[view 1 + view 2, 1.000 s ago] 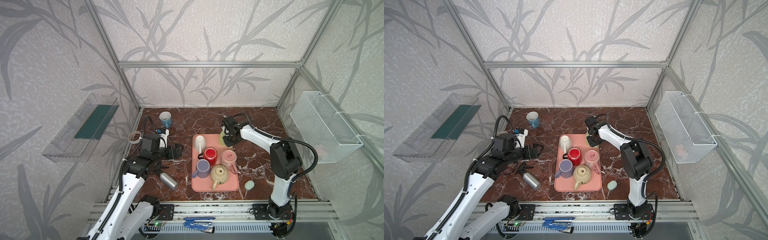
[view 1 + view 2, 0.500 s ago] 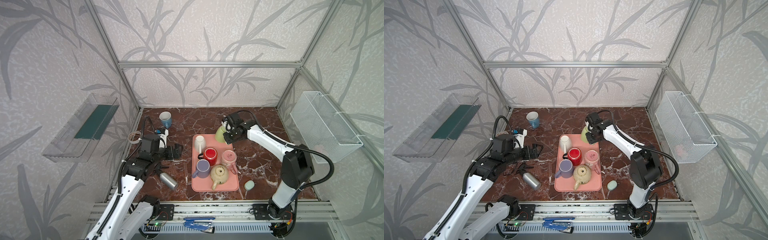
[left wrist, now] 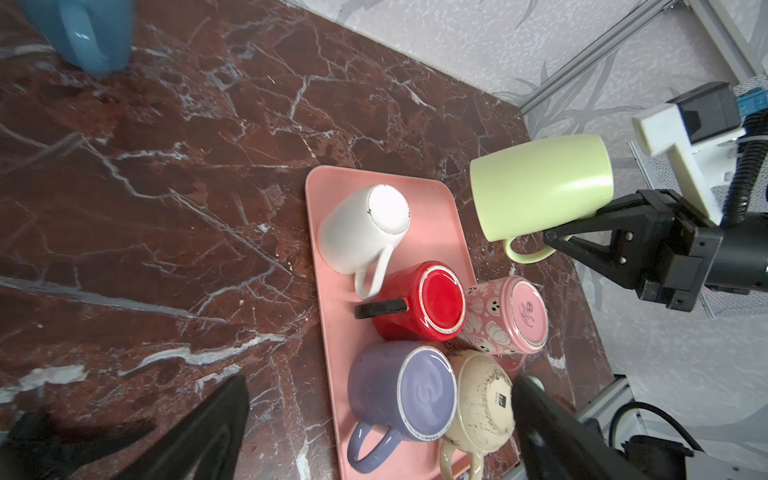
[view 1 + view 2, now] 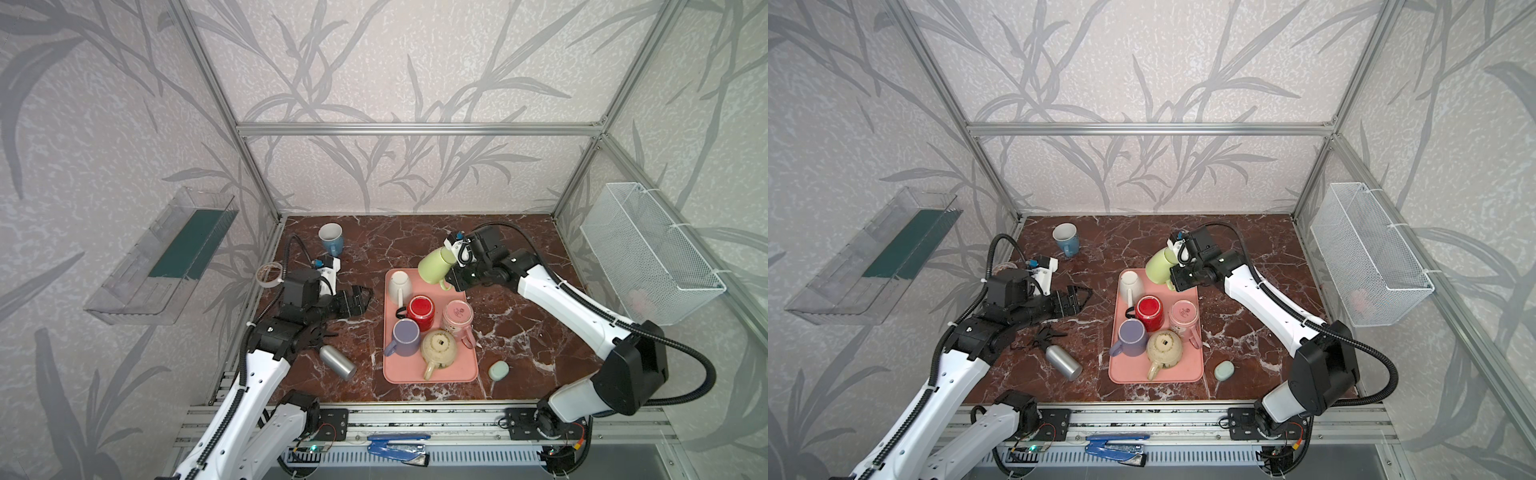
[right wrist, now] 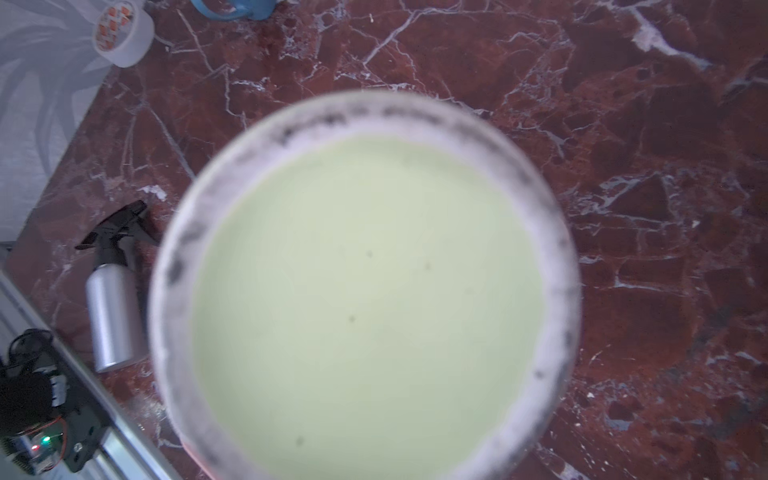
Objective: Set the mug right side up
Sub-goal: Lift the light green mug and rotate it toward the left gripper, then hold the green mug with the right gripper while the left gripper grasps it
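Note:
The mug [image 4: 432, 266] [image 4: 1160, 266] is light green and hangs tilted on its side above the far right corner of the pink tray [image 4: 457, 374] [image 4: 1129, 374]. My right gripper [image 4: 449, 282] [image 4: 1173, 283] [image 3: 550, 243] is shut on its handle. In the left wrist view the mug [image 3: 540, 191] lies sideways with the handle underneath. Its scuffed base [image 5: 365, 291] fills the right wrist view and hides the fingers. My left gripper [image 4: 363, 297] [image 4: 1081, 297] [image 3: 380, 386] stands open and empty, left of the tray.
Several mugs sit upside down on the tray: white [image 4: 400, 283], red [image 4: 420, 309], pink patterned [image 4: 457, 316], purple [image 4: 405, 337], cream [image 4: 438, 349]. A blue mug [image 4: 331, 239] stands upright at the far left. A spray bottle [image 4: 336, 361], tape roll [image 4: 268, 275] and green pebble [image 4: 498, 370] lie on the table.
My right gripper has lifted the green mug off the tray's far corner and tipped it onto its side. The left arm has barely moved.

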Robot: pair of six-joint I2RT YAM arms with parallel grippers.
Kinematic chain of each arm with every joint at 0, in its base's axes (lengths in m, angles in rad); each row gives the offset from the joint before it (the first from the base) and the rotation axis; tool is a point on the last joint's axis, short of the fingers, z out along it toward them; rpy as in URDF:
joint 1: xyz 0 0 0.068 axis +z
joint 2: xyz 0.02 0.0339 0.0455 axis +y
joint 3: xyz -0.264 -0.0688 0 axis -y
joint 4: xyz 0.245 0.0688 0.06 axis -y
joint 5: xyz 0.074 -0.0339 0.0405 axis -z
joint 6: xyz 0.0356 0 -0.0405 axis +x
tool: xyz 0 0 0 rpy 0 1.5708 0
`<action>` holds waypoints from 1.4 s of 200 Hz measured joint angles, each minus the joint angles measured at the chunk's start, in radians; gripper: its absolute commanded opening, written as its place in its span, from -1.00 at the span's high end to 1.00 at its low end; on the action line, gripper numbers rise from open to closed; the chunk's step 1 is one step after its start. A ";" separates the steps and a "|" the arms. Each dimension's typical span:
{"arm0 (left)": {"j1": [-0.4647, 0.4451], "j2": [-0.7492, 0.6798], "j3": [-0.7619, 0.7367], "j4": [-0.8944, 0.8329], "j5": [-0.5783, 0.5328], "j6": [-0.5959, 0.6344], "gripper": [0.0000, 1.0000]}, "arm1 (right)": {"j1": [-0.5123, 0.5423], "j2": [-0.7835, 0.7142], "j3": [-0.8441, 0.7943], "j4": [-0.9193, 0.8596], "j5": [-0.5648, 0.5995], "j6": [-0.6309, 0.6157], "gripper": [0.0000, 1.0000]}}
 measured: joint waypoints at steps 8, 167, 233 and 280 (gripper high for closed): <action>0.000 -0.003 -0.021 0.023 0.020 -0.014 -0.92 | 0.000 -0.015 -0.016 0.023 -0.029 0.008 1.00; -0.151 0.088 -0.344 0.819 0.164 -0.394 -0.26 | 0.003 -0.068 -0.200 0.521 -0.501 0.244 1.00; -0.183 0.179 -0.359 1.068 0.160 -0.452 -0.10 | 0.002 0.035 -0.241 0.762 -0.619 0.390 1.00; -0.184 0.321 -0.368 1.295 0.168 -0.533 0.02 | -0.010 0.060 -0.259 0.912 -0.703 0.489 1.00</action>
